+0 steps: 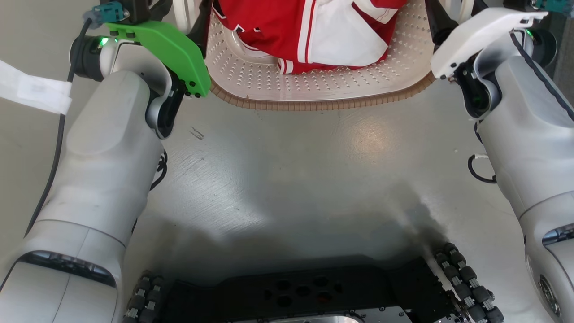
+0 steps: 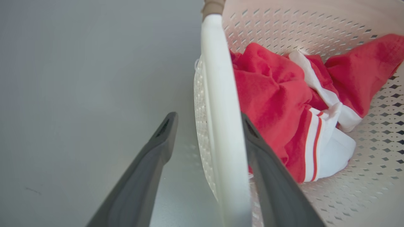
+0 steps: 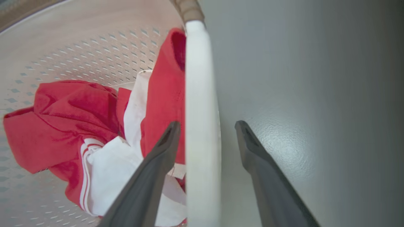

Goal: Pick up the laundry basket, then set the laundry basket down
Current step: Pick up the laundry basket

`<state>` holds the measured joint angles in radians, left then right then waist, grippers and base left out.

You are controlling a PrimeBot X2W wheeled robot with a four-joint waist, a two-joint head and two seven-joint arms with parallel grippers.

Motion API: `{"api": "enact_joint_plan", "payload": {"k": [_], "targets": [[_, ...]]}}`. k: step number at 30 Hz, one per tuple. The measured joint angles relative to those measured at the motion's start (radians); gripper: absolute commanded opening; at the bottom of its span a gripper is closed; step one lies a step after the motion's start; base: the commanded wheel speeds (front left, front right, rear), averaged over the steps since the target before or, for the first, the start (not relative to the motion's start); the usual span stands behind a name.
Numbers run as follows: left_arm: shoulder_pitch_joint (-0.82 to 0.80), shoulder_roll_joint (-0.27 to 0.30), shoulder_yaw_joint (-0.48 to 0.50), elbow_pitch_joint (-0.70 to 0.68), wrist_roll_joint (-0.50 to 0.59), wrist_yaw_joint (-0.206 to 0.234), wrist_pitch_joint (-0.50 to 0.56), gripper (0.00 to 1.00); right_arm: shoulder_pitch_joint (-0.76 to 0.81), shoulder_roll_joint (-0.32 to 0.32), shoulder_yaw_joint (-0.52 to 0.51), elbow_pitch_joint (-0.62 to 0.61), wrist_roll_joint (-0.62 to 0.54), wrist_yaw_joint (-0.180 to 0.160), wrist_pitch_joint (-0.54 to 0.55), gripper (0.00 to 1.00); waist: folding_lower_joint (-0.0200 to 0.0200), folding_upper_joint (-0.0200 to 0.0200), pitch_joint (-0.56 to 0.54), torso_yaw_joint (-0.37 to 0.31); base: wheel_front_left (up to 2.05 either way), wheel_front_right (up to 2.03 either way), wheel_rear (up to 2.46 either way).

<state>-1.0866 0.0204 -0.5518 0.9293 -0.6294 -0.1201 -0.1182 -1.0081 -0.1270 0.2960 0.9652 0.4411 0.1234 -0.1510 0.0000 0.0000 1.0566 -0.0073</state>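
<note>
One cream plastic laundry basket (image 1: 269, 83) lies at 12 o'clock in the head view, cut off by the top edge. Its walls are pricked with rows of small holes, and a brown woven-look rim (image 1: 314, 106) runs round its open mouth, which faces up. Its long axis runs from 9 o'clock to 3 o'clock, with a long wall turned toward the robot. A crumpled red and white garment (image 1: 314, 31) lies inside.

In the left wrist view the left handle (image 2: 217, 110), a smooth white loop, passes between the fingers of the left gripper (image 2: 208, 116). The jaws stand wide: the inner finger is against the loop and the outer one is clear of it. In the right wrist view the right gripper (image 3: 207, 123) straddles the right handle (image 3: 199, 94) likewise, also wide, with its outer finger apart from it.

Both pale arms flank the basket, the left arm (image 1: 107, 157) at 9 o'clock and the right arm (image 1: 529, 134) at 3 o'clock. Grey floor (image 1: 287, 179) spreads below, and the dark wheeled base (image 1: 305, 291) sits at 6 o'clock.
</note>
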Motion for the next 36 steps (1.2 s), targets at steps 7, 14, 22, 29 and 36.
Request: {"api": "enact_joint_plan", "payload": {"k": [7, 14, 22, 29, 36], "targets": [[-0.02, -0.011, -0.018, 0.019, -0.041, 0.001, -0.002, 0.0, -0.014, 0.015, 0.026, 0.031, 0.007, -0.001, -0.016, 0.0, 0.0, 0.0, -0.001, -0.002, 0.0, 0.0, 0.0], [-0.02, -0.01, -0.046, 0.052, -0.056, 0.002, -0.021, 0.0, -0.018, 0.021, 0.043, 0.061, 0.011, -0.001, -0.043, 0.0, 0.0, 0.0, -0.019, -0.001, 0.0, 0.0, 0.0], [-0.003, -0.009, -0.086, 0.092, -0.082, 0.002, -0.039, 0.0, -0.008, 0.031, 0.078, 0.093, 0.037, -0.001, -0.057, 0.0, 0.0, 0.0, -0.075, 0.002, 0.0, 0.0, 0.0], [0.057, -0.008, -0.114, 0.114, -0.109, 0.002, -0.041, 0.0, 0.037, 0.043, 0.122, 0.123, 0.059, -0.001, -0.057, 0.0, 0.0, 0.0, -0.148, 0.002, 0.0, 0.0, 0.0], [0.096, -0.009, -0.133, 0.146, -0.139, 0.001, -0.033, 0.0, 0.069, 0.054, 0.15, 0.147, 0.098, -0.001, -0.045, 0.0, 0.0, 0.0, -0.232, 0.0, 0.0, 0.0, 0.0]]}}
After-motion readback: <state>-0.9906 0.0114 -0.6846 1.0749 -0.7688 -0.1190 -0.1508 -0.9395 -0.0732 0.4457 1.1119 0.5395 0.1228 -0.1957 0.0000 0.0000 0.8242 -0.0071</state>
